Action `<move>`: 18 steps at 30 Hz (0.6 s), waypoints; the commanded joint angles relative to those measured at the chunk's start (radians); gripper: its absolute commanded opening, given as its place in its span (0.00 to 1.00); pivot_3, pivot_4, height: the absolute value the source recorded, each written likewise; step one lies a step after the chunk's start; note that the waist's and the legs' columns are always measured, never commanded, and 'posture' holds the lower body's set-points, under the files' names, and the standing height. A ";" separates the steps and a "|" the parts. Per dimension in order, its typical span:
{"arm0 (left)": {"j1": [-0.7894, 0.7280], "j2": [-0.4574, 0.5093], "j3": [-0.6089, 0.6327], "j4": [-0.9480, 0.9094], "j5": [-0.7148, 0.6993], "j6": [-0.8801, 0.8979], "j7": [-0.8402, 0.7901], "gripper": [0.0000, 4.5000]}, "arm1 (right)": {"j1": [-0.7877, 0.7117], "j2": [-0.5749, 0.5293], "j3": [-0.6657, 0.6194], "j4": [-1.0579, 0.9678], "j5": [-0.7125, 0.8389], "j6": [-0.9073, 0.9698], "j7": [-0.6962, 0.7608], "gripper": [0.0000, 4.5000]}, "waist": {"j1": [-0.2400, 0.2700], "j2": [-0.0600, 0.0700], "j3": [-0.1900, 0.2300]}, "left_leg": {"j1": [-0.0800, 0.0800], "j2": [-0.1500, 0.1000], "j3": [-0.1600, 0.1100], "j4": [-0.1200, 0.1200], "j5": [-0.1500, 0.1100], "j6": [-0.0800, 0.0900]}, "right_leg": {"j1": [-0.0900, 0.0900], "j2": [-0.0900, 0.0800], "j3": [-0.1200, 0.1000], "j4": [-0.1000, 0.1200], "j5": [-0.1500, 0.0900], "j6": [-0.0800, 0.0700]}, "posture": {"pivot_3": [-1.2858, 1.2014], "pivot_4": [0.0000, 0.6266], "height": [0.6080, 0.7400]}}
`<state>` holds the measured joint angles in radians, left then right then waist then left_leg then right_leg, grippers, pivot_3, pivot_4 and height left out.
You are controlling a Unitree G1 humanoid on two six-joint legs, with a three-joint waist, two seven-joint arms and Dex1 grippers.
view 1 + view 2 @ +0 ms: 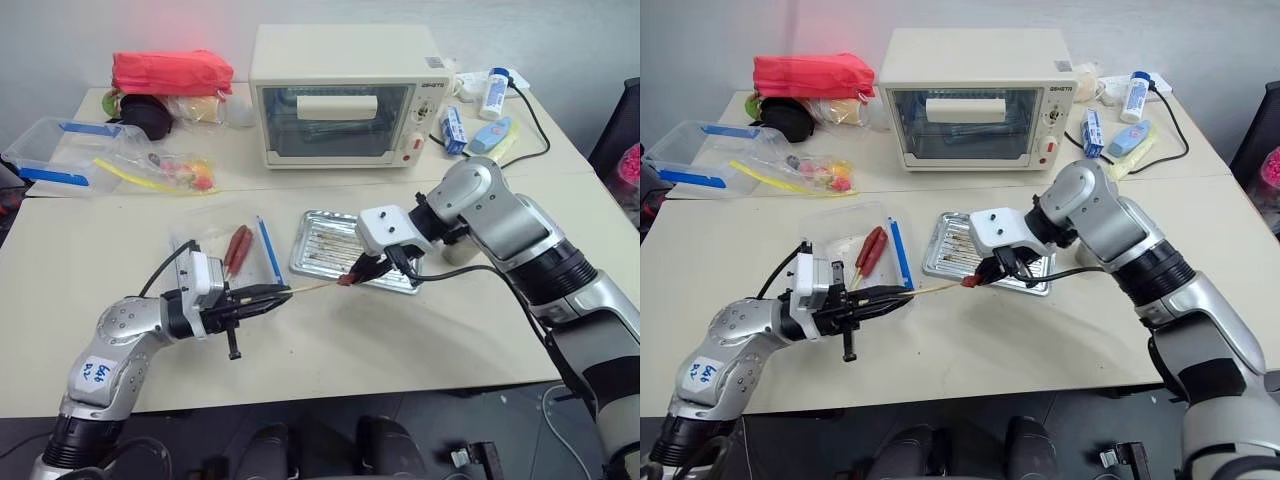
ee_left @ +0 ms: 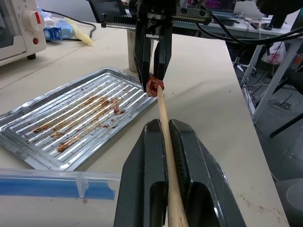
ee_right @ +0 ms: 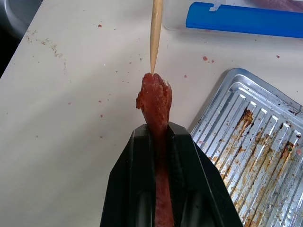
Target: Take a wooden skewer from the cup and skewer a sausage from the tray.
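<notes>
My left gripper (image 1: 285, 292) is shut on the wooden skewer (image 1: 315, 288), which points level toward the right. The skewer's tip (image 3: 152, 70) touches the torn end of a reddish-brown sausage (image 3: 155, 97). My right gripper (image 3: 158, 130) is shut on that sausage, holding it just above the table off the near corner of the tray (image 1: 320, 225). In the left wrist view the skewer (image 2: 165, 123) runs between my fingers up to the sausage (image 2: 154, 86). The steel cup (image 2: 131, 49) stands behind the right gripper, partly hidden by it. The silver tray (image 2: 71, 123) holds nothing but brown grease stains.
A clear plastic container with a blue edge (image 1: 268, 250) lies left of the tray with two more sausages (image 1: 238, 250) on it. A cream toaster oven (image 1: 340, 95) stands behind. A clear container (image 1: 55, 150), a red pouch (image 1: 170, 72) and bottles (image 1: 495, 95) line the back.
</notes>
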<state>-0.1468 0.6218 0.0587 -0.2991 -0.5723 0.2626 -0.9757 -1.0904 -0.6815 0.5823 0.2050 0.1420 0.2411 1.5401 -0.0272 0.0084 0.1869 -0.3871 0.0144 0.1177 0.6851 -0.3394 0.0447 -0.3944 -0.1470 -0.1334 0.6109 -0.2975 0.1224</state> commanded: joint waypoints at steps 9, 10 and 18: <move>-0.023 -0.021 -0.018 0.000 0.030 -0.004 -0.001 0.00 | -0.035 0.015 -0.042 -0.030 0.011 0.006 0.073 0.07 | 0.000 0.000 0.000 | 0.000 0.000 0.000 0.000 0.000 0.000 | 0.000 0.000 0.000 0.000 0.000 0.000 | 0.52 0.24 1.00; -0.025 -0.022 -0.021 0.002 0.032 -0.005 -0.004 0.00 | -0.036 0.016 -0.042 -0.030 0.011 0.006 0.073 0.07 | 0.000 0.000 0.000 | 0.000 0.000 0.000 0.000 0.000 0.000 | 0.000 0.000 0.000 0.000 0.000 0.000 | 0.52 0.24 1.00; -0.096 -0.069 -0.078 0.038 0.061 -0.012 0.007 0.00 | -0.049 0.043 -0.032 -0.031 0.006 0.001 0.073 0.07 | 0.001 0.000 0.000 | 0.000 0.000 0.000 0.000 0.000 0.000 | 0.000 0.000 0.000 0.000 0.000 0.000 | 0.52 0.24 1.00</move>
<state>-0.2175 0.5697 0.0095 -0.2518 -0.5152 0.2627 -0.9728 -1.1020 -0.6600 0.5810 0.2049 0.1346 0.2421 1.5411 -0.0262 0.0084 0.1869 -0.3871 0.0140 0.1177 0.6854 -0.3391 0.0452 -0.3944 -0.1471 -0.1337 0.6115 -0.2975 0.1224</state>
